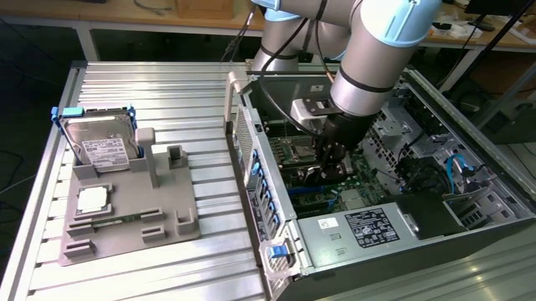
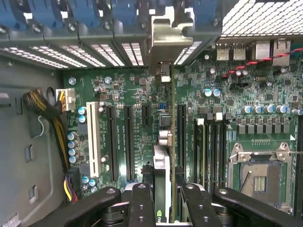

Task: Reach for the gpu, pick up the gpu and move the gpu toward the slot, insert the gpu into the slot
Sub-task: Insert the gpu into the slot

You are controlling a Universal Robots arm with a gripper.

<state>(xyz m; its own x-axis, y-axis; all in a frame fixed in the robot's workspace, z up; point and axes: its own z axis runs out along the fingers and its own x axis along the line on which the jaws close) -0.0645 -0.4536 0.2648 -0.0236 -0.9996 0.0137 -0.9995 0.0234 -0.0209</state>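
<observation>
Inside the open computer case, my gripper (image 1: 328, 164) reaches down over the motherboard and is shut on the gpu (image 1: 322, 174). In the wrist view the gpu (image 2: 162, 161) stands edge-on between my two black fingers (image 2: 142, 203), its silvery bracket (image 2: 166, 33) against the case's rear wall among the blue card latches. A strip of the blue slot (image 1: 307, 187) shows just under the gripper in the exterior view. In the wrist view the card covers the slot, and I cannot tell whether its edge is seated.
Black expansion sockets (image 2: 128, 137) and a white one (image 2: 92, 137) lie to one side of the card, memory sockets (image 2: 213, 151) and the CPU socket (image 2: 260, 175) to the other. A power supply (image 1: 368, 229) fills the case's near end. A grey fixture (image 1: 125, 213) holds a hard drive (image 1: 100, 147).
</observation>
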